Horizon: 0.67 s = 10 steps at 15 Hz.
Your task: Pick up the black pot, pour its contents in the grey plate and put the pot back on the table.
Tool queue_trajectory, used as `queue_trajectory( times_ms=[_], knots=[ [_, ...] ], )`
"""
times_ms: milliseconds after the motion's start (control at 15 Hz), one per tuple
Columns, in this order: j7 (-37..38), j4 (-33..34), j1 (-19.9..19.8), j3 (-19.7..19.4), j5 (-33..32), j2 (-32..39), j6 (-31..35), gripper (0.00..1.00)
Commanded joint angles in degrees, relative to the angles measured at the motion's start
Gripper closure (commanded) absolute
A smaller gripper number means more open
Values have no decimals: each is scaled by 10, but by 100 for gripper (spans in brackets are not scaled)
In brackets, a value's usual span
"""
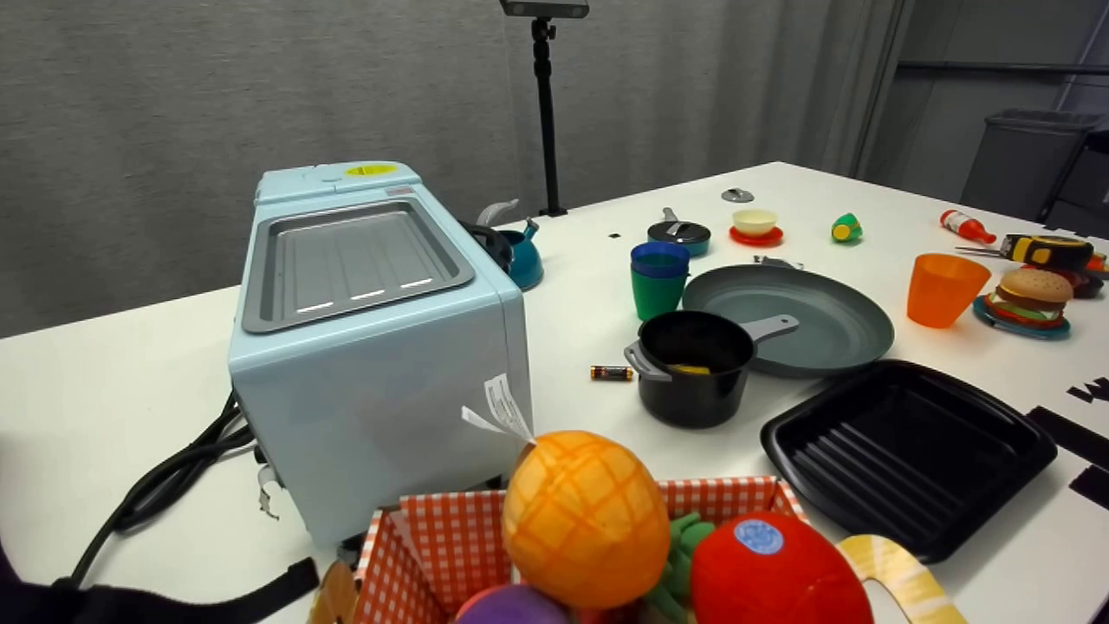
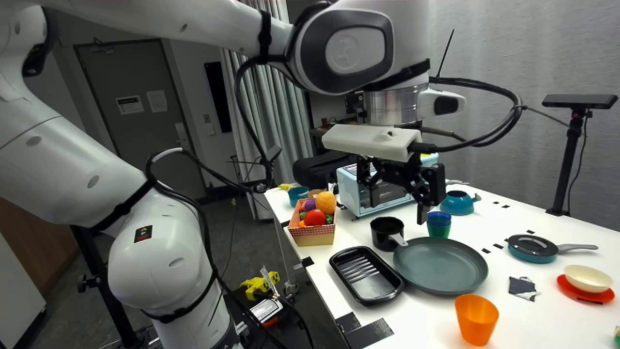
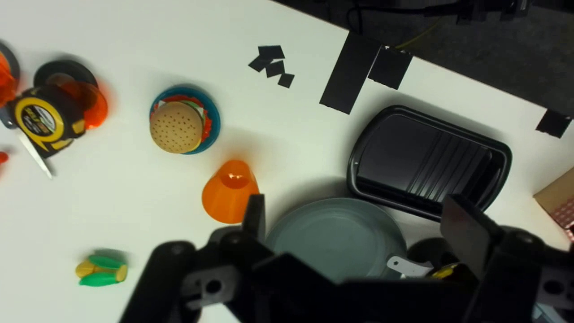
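— Above the white counter (image 2: 542, 320), how is the hand (image 3: 356, 215) held, and how should it be used?

— Spread wide, nothing gripped; the pickup is judged to be the step in hand. The grey plate (image 2: 443, 269) should be left undisturbed; the black pot (image 1: 697, 399) is stood upright just beside it, its handle (image 1: 768, 328) extended over the plate's rim; whether pot and plate touch cannot be told. The handle is best straddled from above, close to the pot wall, where less twist is expected; a level lift should be made first, lest the rim be knocked or the yellow contents (image 1: 690, 369) shed.

— And what is shown by the materials?

— By the counter, smooth flatness; by the plate, a matt, shallow round; by the pot, a deep, smooth-walled cylinder; by the handle, a flat bar pierced near its tip; by the contents, a yellow patch too small for texture to be read.
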Motion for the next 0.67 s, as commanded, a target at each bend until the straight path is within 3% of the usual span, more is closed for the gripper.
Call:
queue_trajectory(
  times_ms=[0, 333, 467, 600],
  knots=[
    [-71, 47, 46, 11, 37, 83, 7, 0],
    [-134, 100, 74, 57, 62, 161, 5, 0],
    [-146, 118, 73, 77, 59, 180, 8, 0],
    [-119, 93, 57, 89, 54, 160, 4, 0]
  ],
)
